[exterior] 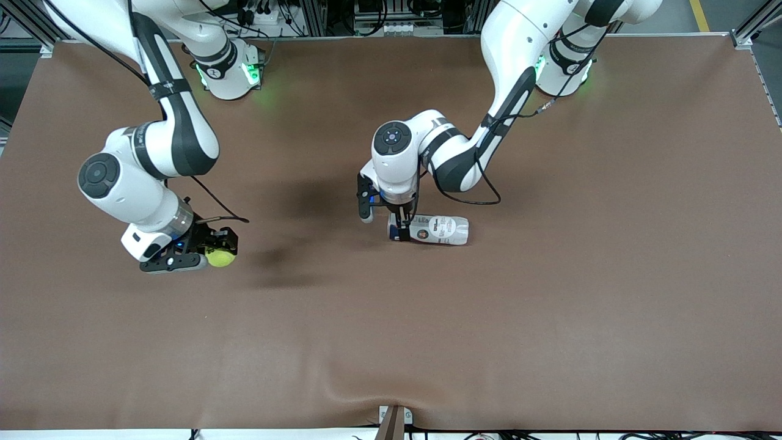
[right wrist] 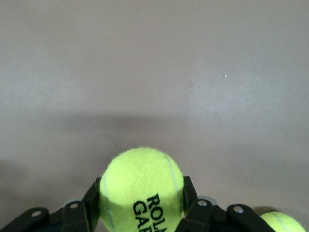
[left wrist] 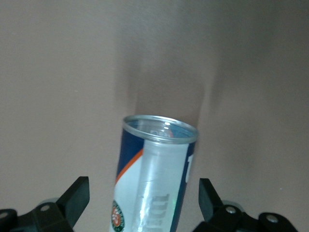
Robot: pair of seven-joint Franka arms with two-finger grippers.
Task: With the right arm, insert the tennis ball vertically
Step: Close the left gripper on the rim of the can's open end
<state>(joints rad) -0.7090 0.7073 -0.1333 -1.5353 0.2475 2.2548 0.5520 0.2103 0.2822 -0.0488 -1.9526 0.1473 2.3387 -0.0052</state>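
Now the right gripper [exterior: 211, 253] is pinching the tennis ball [exterior: 220, 257] between its fingers [right wrist: 84, 208] above the table [exterior: 550, 318]. Toward the middle, the left gripper [exterior: 400, 225] is straddling the lying can [exterior: 438, 230], jaws spread wide at its open mouth.

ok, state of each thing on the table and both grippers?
tennis ball: held in the right gripper
second tennis ball: only its edge shows in the right wrist view, loose
can: lying on its side, mouth open, between the left gripper's fingers, not yet clamped
right gripper: shut on the tennis ball, toward the right arm's end of the table
left gripper: open, straddling the can near its mouth
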